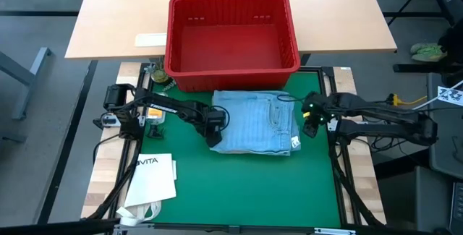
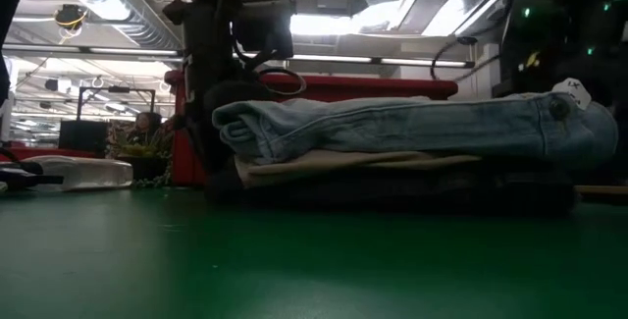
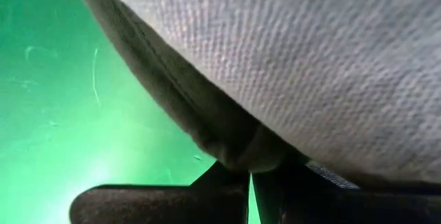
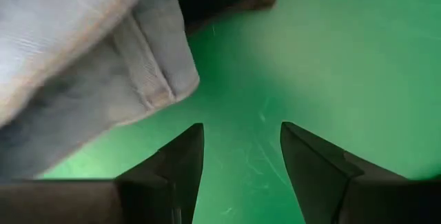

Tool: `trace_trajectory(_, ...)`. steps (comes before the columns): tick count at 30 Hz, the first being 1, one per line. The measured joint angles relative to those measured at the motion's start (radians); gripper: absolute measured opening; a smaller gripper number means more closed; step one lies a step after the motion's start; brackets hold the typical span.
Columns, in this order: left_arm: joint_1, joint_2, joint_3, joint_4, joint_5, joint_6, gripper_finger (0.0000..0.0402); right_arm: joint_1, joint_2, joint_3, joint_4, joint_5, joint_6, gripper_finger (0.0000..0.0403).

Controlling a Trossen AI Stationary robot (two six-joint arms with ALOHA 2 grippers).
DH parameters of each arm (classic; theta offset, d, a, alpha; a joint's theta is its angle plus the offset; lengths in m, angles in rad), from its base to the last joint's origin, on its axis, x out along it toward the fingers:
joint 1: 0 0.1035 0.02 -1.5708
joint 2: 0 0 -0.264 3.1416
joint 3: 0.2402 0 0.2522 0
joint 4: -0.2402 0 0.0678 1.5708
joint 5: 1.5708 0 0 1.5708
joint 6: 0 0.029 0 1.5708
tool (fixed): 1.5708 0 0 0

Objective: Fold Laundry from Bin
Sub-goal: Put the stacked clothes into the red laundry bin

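Note:
Light blue denim jeans (image 1: 255, 121) lie folded on top of a stack of laundry on the green mat (image 1: 239, 184). Under them lie a khaki garment (image 2: 324, 165) and a dark garment (image 2: 392, 191). The red bin (image 1: 171, 40) stands just behind the stack. My left gripper (image 1: 215, 132) is shut and points down at the stack's left edge. My right gripper (image 1: 312, 125) hangs open over bare mat just off the stack's right edge, beside a jeans corner (image 4: 158, 79). My left gripper comes from above with its shut fingertips (image 3: 227, 182) against the left edge (image 3: 234, 145) of the brownish cloth under the jeans. The cloth bulges right at the tips. I cannot tell whether any cloth lies between them. The jeans stay flat on the stack.
A white paper bag printed VITA (image 1: 153, 173) lies on the mat's near left corner. Small items (image 1: 160, 76) sit by the bin's left corner. A pale wooden tabletop (image 1: 116, 18) extends behind the bin. Bare mat stretches in front of the stack.

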Motion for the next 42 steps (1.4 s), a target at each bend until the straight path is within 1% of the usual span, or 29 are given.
trace_trajectory(3, -0.004, 0.000, 0.000, 0.000, 0.005, -0.018, 0.0001, 0.000, 0.042, -0.055, 0.059, -0.005, 0.030, 0.0192)
trace_trajectory(7, -0.005, 0.000, -0.001, 0.001, 0.011, -0.021, 0.0001, 0.000, 0.094, -0.108, 0.241, -0.036, 0.035, 0.0192)
trace_trajectory(10, -0.005, 0.000, -0.001, 0.003, 0.018, -0.025, 0.0001, 0.000, 0.157, -0.123, 0.354, -0.046, 0.034, 0.0192)
trace_trajectory(13, -0.005, 0.000, -0.002, 0.004, 0.030, -0.040, 0.0001, 0.001, 0.230, -0.129, 0.403, -0.052, 0.033, 0.0192)
trace_trajectory(17, -0.005, 0.001, -0.002, 0.005, 0.034, -0.041, 0.0001, 0.000, 0.330, -0.125, 0.486, -0.117, 0.031, 0.0192)
trace_trajectory(21, -0.005, 0.001, -0.002, 0.006, 0.038, -0.042, 0.0001, 0.000, 0.396, -0.126, 0.561, -0.176, 0.033, 0.0192)
trace_trajectory(30, -0.005, 0.002, -0.002, 0.009, 0.065, -0.046, 0.0001, 0.000, 0.410, -0.128, 0.620, -0.226, 0.056, 0.0192)
trace_trajectory(36, -0.003, -0.002, -0.002, -0.014, 0.071, -0.046, 0.0001, 0.002, 0.411, -0.128, 0.636, -0.204, 0.059, 0.0192)
trace_trajectory(38, -0.002, -0.002, -0.002, -0.016, 0.090, -0.046, 0.0001, 0.002, 0.411, -0.130, 0.656, -0.205, 0.065, 0.0192)
trace_trajectory(42, -0.002, -0.002, -0.002, -0.021, 0.112, -0.050, 0.0001, 0.042, 0.412, -0.132, 0.718, -0.184, 0.083, 0.0192)
